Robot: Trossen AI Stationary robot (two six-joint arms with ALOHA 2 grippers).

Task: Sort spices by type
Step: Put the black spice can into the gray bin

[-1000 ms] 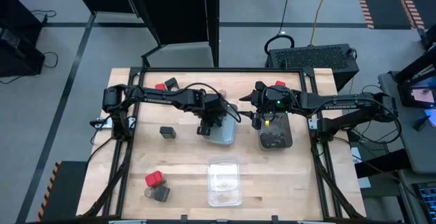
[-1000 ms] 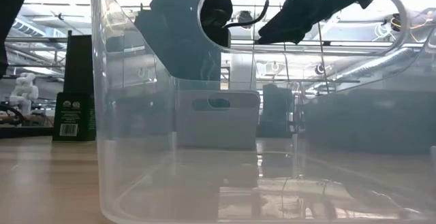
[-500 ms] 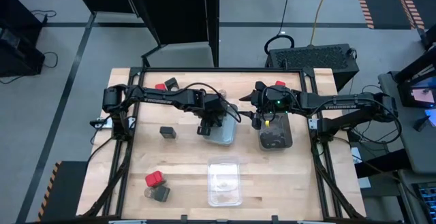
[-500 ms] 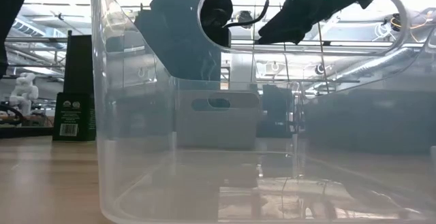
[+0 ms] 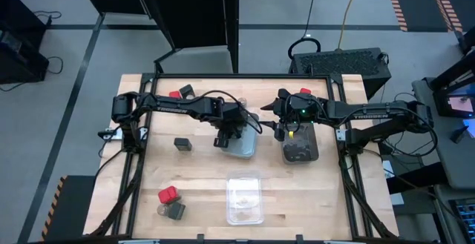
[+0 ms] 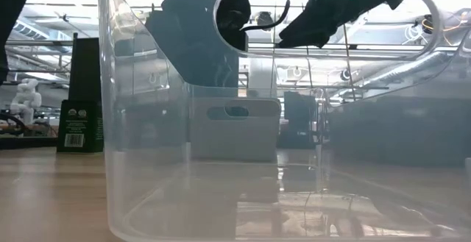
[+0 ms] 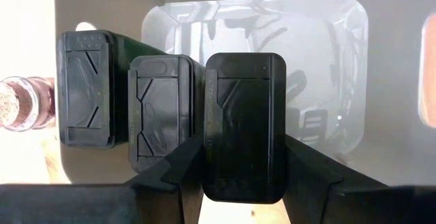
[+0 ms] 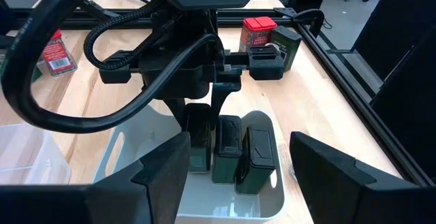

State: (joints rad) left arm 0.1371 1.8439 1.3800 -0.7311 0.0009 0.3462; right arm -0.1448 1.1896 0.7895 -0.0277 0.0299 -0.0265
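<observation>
Wooden table (image 5: 200, 177) (grey floor around): left jaws grip black block (image 7: 244, 125); right open.

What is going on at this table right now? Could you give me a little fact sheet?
Left gripper: closed on a dark block, low in the middle clear tray
Already in that tray: two more dark blocks
Right gripper: open, holds nothing, pointing at the middle tray
Loose on the table: red block, lone dark block, small jar
Front clear tray: contents too faint to tell
</observation>
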